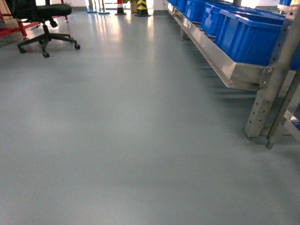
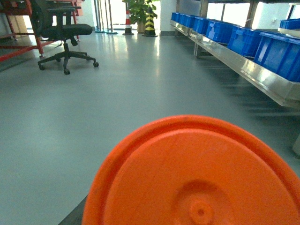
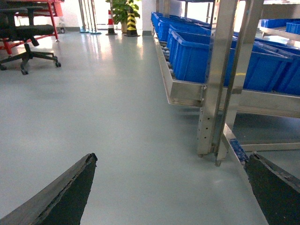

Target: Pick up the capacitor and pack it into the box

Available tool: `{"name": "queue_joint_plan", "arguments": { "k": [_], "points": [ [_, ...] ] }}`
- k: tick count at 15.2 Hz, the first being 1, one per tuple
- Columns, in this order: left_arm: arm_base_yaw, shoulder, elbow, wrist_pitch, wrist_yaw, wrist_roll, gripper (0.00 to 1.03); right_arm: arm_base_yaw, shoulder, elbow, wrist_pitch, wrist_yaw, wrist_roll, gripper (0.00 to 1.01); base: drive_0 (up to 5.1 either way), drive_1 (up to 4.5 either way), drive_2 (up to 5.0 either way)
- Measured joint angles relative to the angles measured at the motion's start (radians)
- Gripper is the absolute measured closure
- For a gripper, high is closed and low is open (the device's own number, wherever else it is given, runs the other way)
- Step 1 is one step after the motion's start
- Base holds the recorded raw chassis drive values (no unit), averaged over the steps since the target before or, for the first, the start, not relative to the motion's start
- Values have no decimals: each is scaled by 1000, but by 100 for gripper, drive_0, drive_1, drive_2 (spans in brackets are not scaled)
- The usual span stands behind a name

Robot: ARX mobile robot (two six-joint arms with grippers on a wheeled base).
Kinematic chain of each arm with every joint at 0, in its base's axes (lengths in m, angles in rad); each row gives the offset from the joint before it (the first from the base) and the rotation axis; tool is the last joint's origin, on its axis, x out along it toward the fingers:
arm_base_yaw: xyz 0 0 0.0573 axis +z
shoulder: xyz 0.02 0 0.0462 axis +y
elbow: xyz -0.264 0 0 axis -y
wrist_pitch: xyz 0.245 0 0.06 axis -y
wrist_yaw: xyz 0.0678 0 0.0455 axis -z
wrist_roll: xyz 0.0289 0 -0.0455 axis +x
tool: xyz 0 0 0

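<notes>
So right now I'm basically in the travel part of the job, not the picking part. The capacitor is in my left claw, but there's no pink box anywhere in my views, so I can't say where that is. From the head camera it's just grey floor with the metal rack off to the right, carrying a row of blue bins, and an office chair far off on the other side of the aisle from the rack.

My right claw is spread wide: its two dark fingers sit at the bottom corners of the right wrist view with plain floor between them, nothing pinched. That arm is held low and pointing forward down the aisle, with the rack's nearest post just ahead and to the right.

Left claw, partly closed on the capacitor. That wrist view is mostly filled by that orange round lid-looking thing right under the camera, and a bit of a dark finger shows at its lower left. The camera looks level along the aisle, rack to its right.

My guess at the next move: carry the capacitor to wherever the box is, before either arm reaches.
</notes>
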Motion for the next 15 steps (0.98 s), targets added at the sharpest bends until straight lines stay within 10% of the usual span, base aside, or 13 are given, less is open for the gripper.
{"name": "queue_joint_plan", "arguments": {
  "k": [15],
  "points": [
    [0,0,0,0,1,0,60,0,0,0,-3,0,0,3,-499,247,247]
  ]
}}
